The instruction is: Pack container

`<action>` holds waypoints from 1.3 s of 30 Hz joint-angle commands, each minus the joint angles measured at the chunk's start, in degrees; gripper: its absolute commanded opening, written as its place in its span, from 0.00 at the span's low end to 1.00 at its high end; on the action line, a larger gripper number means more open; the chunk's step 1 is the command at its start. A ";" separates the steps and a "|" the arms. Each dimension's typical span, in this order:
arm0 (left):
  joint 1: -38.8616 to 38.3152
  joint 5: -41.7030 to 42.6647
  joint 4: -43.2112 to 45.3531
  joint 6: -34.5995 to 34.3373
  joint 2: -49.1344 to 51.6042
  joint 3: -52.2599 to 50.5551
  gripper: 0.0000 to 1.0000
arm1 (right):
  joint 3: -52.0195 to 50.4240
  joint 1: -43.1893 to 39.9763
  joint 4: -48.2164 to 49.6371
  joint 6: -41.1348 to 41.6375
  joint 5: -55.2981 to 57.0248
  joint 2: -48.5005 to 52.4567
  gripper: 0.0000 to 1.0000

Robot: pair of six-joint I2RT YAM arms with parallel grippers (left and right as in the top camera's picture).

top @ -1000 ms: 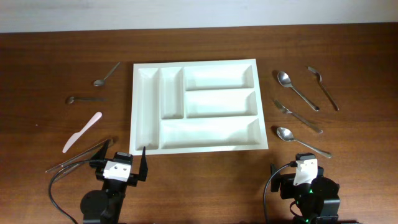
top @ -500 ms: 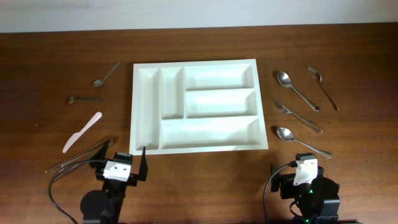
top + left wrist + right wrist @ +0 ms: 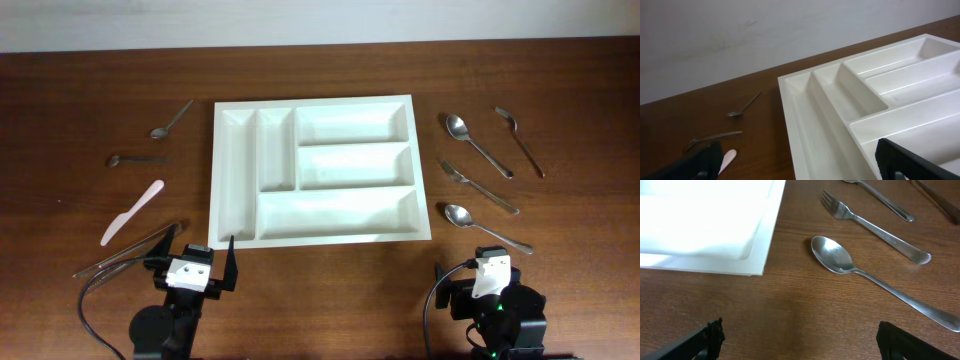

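Note:
The container [image 3: 214, 180], a large white tray with five compartments, lies in the middle of the table with nothing in it. It also fills the right half of the left wrist view [image 3: 805, 120]. My left gripper [image 3: 198, 262] sits open just in front of its near left corner, holding nothing [image 3: 800, 169]. My right gripper [image 3: 478, 268] stands open near the front edge, right of the tray, over bare wood [image 3: 800, 347]. A spoon [image 3: 835, 257] and a fork [image 3: 865, 222] lie just beyond it.
Left of the tray lie two small spoons [image 3: 172, 120] [image 3: 135, 158], a pale plastic knife [image 3: 132, 212] and metal tongs [image 3: 130, 250]. To the right are a large spoon [image 3: 478, 145], a second fork [image 3: 520, 140], the fork [image 3: 480, 187] and the near spoon [image 3: 485, 227].

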 commanded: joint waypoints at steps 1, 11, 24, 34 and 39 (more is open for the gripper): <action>-0.04 0.20 0.20 0.07 -0.50 -0.76 0.99 | -0.26 0.59 -0.85 -0.20 -0.33 -0.61 0.99; -0.04 0.22 0.20 0.09 -0.50 -0.76 0.99 | -0.26 0.59 -0.85 -0.20 -0.33 -0.61 0.99; -0.04 0.20 0.20 0.07 -0.50 -0.76 0.99 | -0.26 0.59 -0.85 -0.20 -0.33 -0.61 0.99; -0.04 0.22 0.20 0.07 -0.50 -0.76 0.99 | -0.26 0.57 -0.81 -0.22 2.64 -0.61 0.99; -0.04 0.22 0.20 0.09 -0.50 -0.76 0.99 | -0.26 0.59 -0.81 -0.20 5.09 -0.61 0.99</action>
